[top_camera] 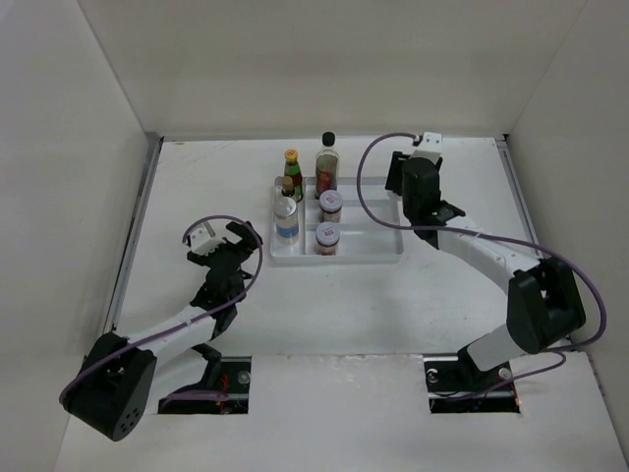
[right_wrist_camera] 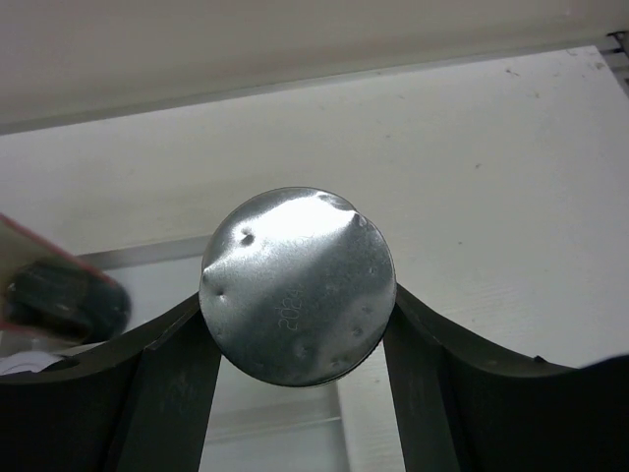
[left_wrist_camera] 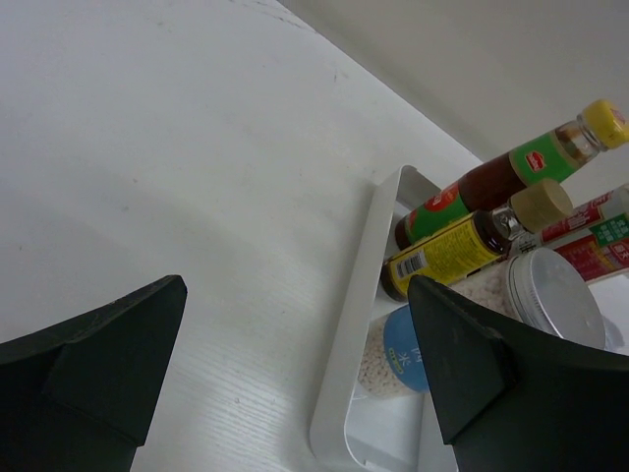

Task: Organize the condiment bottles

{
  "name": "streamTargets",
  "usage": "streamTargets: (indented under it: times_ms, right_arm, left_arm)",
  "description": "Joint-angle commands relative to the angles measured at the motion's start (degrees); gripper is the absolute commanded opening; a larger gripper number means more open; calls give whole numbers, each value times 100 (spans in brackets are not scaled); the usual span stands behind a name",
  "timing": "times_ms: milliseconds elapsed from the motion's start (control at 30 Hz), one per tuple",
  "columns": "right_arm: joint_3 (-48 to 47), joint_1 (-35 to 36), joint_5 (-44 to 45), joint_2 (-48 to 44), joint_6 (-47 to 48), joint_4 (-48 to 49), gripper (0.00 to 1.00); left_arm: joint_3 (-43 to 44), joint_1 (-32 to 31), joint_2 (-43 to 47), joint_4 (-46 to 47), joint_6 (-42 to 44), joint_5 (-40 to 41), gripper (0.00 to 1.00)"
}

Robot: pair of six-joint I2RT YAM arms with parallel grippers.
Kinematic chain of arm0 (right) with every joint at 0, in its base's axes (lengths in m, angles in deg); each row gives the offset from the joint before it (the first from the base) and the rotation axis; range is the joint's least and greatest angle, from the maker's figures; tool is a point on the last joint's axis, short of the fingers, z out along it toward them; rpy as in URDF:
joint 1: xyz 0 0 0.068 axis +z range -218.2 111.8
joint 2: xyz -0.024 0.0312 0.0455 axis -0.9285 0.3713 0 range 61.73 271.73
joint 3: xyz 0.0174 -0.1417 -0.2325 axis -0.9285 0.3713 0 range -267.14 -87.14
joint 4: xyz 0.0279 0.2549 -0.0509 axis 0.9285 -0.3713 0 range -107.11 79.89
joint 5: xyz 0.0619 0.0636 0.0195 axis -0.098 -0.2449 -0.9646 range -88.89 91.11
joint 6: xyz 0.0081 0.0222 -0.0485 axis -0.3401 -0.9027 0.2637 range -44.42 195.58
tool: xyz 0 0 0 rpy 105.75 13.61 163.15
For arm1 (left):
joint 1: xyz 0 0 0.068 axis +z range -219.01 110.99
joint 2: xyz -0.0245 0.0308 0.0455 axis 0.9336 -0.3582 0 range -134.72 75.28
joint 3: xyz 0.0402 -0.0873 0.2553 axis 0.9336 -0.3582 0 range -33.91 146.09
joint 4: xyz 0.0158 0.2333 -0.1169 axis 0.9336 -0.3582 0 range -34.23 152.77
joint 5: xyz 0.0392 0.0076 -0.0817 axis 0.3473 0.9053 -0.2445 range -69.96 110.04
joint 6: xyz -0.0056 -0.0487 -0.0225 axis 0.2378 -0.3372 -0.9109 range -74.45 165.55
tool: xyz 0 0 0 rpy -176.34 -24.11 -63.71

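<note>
R gripper (right_wrist_camera: 297, 305) held jar (right_wrist_camera: 295, 275) by tray (top_camera: 373, 236), far edge.
L gripper (left_wrist_camera: 295, 290) wide; off-centre drop could topple bottles (top_camera: 327, 162).

Six stand upright in the left part of the white tray (top_camera: 373, 258). Back row: yellow-capped green-and-red bottle (top_camera: 292, 173), with tall black-capped dark-liquid bottle (top_camera: 327, 163) just right of it. Clear blue-labelled bottle (top_camera: 286, 217) stands in front of the yellow cap, with a small brown-capped bottle between them. Next column right: rear red-labelled jar (top_camera: 331, 206), front red-labelled jar (top_camera: 326, 238). Seventh: silver-lidded jar (right_wrist_camera: 295, 265) (lid dented), pinched between the right gripper (right_wrist_camera: 298, 300) fingers.
</note>
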Motion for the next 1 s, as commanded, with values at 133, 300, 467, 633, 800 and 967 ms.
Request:
streamTargets:
  times_ms: [133, 300, 467, 633, 800, 967]
  right_arm:
    - [66, 348, -135, -28, -299, 736, 48]
    - [294, 506, -153, -45, -431, 798, 48]
    - [461, 638, -188, 68, -563, 815, 48]
    - [470, 638, -188, 350, -694, 815, 54]
    - [470, 638, -144, 386, -765, 798, 77]
    - [672, 664, -13, 9, -966, 815, 100]
  left_arm:
    - [93, 165, 152, -80, -258, 2, 100]
    - [66, 209, 249, -115, -310, -69, 100]
    - [128, 209, 91, -115, -319, -227, 100]
    - [154, 218, 64, -142, -319, -333, 100]
    - [303, 235, -94, -414, -337, -280, 100]
    - [383, 270, -121, -704, -460, -271, 100]
